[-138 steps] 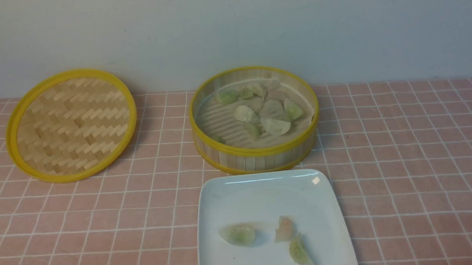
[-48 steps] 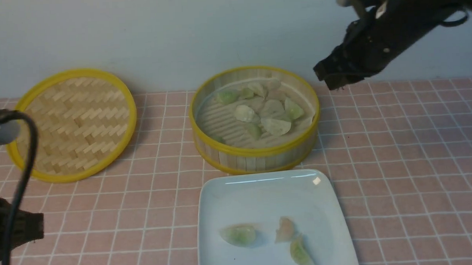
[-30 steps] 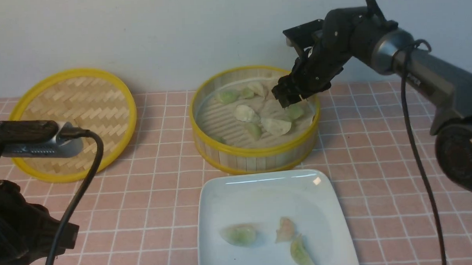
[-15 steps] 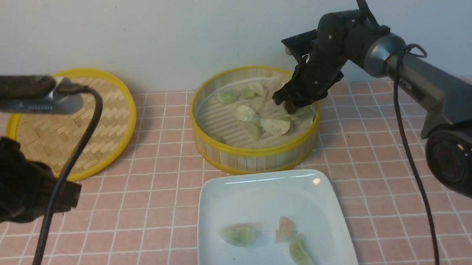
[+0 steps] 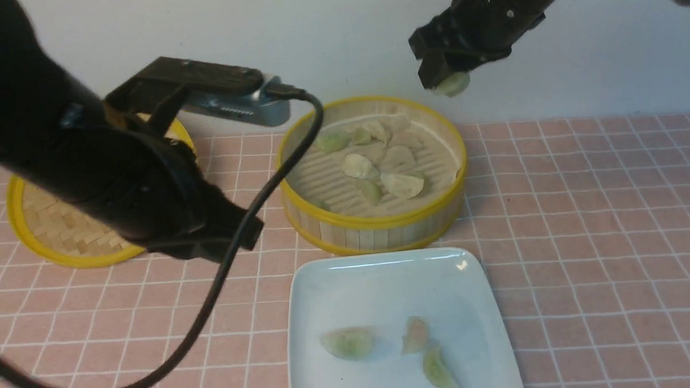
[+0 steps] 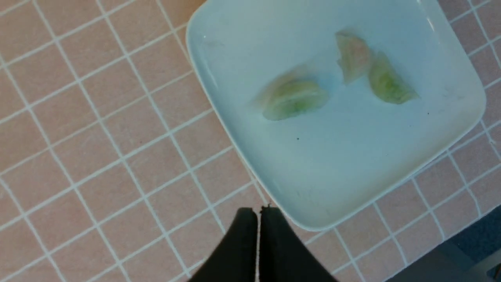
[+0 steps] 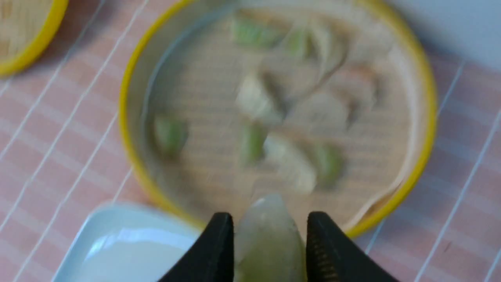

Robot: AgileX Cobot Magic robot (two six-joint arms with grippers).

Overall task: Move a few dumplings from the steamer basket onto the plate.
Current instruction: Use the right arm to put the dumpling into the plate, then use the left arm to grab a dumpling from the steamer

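The steamer basket stands mid-table with several dumplings on its slatted floor. My right gripper is high above the basket's far right rim, shut on a pale green dumpling; the right wrist view shows that dumpling between the fingers, above the blurred basket. The white plate lies in front of the basket and holds three dumplings. My left gripper is shut and empty, just outside the plate's edge. In the front view the left arm hovers left of the basket.
The flat woven lid lies at the left, partly hidden behind my left arm. A black cable hangs from the left wrist camera across the table in front of the basket's left side. Pink tiled table extends to the right.
My right gripper dipped into the basket, closed on a dumpling and lifted it high above the rim. My left arm swung up and rightward toward the basket and plate.
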